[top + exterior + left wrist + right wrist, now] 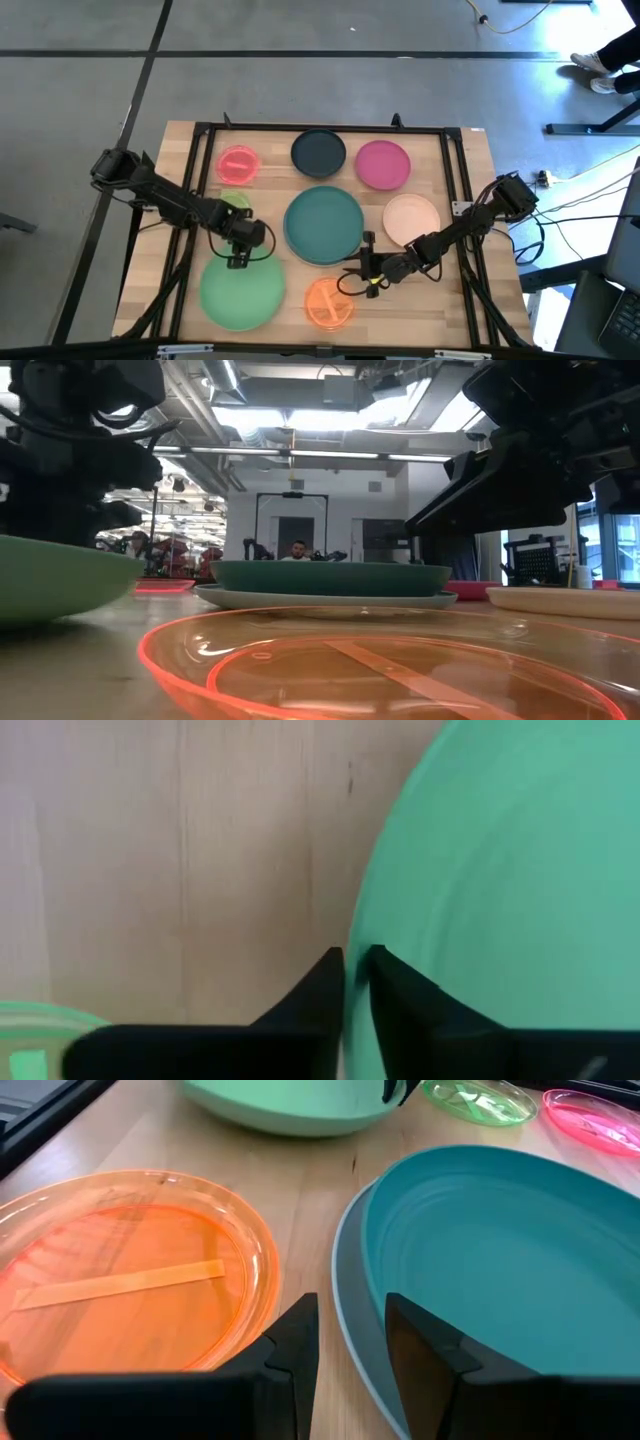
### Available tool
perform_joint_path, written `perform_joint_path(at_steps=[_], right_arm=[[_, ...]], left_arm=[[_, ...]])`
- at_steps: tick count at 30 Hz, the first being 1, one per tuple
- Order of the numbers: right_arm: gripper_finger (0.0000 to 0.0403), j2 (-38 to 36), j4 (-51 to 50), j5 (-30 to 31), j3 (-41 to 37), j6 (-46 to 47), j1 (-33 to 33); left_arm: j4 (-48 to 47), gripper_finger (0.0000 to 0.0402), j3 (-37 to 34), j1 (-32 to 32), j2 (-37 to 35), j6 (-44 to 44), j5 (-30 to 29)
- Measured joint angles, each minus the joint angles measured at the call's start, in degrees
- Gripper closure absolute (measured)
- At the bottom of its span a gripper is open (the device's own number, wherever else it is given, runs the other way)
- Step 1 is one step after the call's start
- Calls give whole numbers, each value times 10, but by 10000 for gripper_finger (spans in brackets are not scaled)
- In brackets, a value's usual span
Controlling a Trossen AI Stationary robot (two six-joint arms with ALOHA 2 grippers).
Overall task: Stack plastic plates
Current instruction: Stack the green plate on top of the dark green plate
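Left gripper pinching the rim of the light green plate

Its fingers have closed almost together on the plate's edge nearest the small clear green plate; the teal plate sits close by, toward the table's middle. The right gripper hangs half open by the teal plate's rim, holding nothing.

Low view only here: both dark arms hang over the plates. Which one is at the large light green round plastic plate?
Observer: The left gripper; it is at the large light green round plastic plate's rim.
Operator: Gripping it?
Observer: Its jaws pinch that rim.
Operator: And the other arm?
Observer: The right gripper has its jaws open at the edge of the pale grey-blue round plastic plate, which lies under the teal round plastic plate.
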Motion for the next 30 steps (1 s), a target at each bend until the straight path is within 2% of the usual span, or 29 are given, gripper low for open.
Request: perform_joint_path(at_steps=[4, 13, 19, 24, 30], right_arm=[[295, 0, 0, 0, 0, 0, 0], [295, 0, 0, 0, 0, 0, 0], [295, 0, 0, 0, 0, -1, 0], [295, 0, 1, 0, 0, -3, 0], [295, 0, 2, 1, 0, -5, 0]], left_arm=[[12, 393, 1, 11, -1, 4, 19], [18, 395, 27, 26, -5, 12, 76], [12, 396, 77, 30, -32, 15, 70], [14, 396, 125, 36, -59, 30, 38], [29, 390, 160, 64, -65, 33, -74]])
